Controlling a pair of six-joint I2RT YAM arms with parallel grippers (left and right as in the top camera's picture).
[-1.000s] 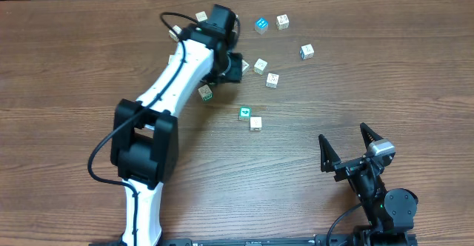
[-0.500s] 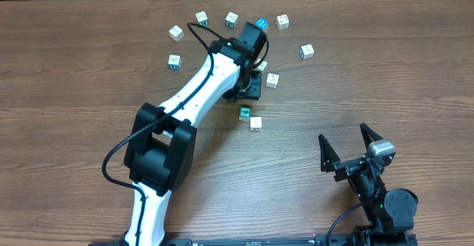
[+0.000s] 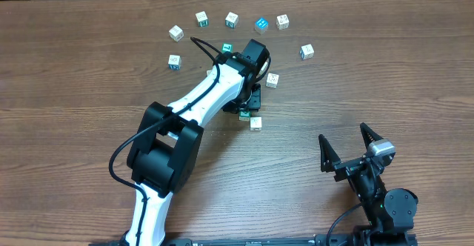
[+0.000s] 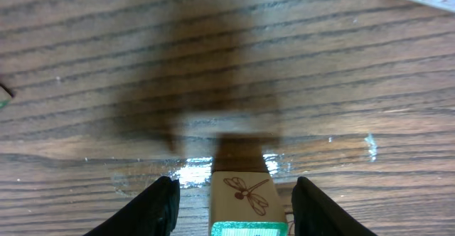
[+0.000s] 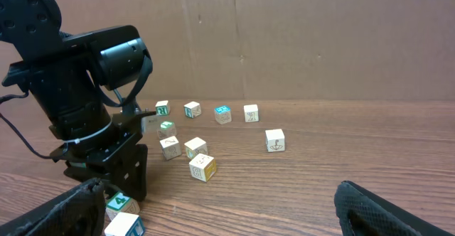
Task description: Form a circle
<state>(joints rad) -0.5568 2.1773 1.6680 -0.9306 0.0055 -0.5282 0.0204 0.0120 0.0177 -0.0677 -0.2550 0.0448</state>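
Pale wood and teal cubes of the circle point(image 3: 232, 19) lie on the worktop point(image 3: 89, 90) as an arc only. They run from about 9 o'clock over 12 to 3 o'clock, the side from 4 to 8 o'clock is unfilled, and a few strays sit inside the arc and just below it at 6 o'clock. My left pincer point(image 4: 236, 202) hangs low over that 6 o'clock spot, released. Its fingers point(image 4: 161, 209) stand either side of a dragonfly cube point(image 4: 242, 188), with bare wood showing between the left finger and the cube, so I am straddling it, not grasping it. I judge this to be the pick-up of a stray meant for the open lower side. Next I should clench squarely on the cube, lift it clear of its white neighbour point(image 3: 255, 124), and set it near 5 o'clock, spaced like the others. My right pincer point(image 3: 344, 135) rests released, well apart.
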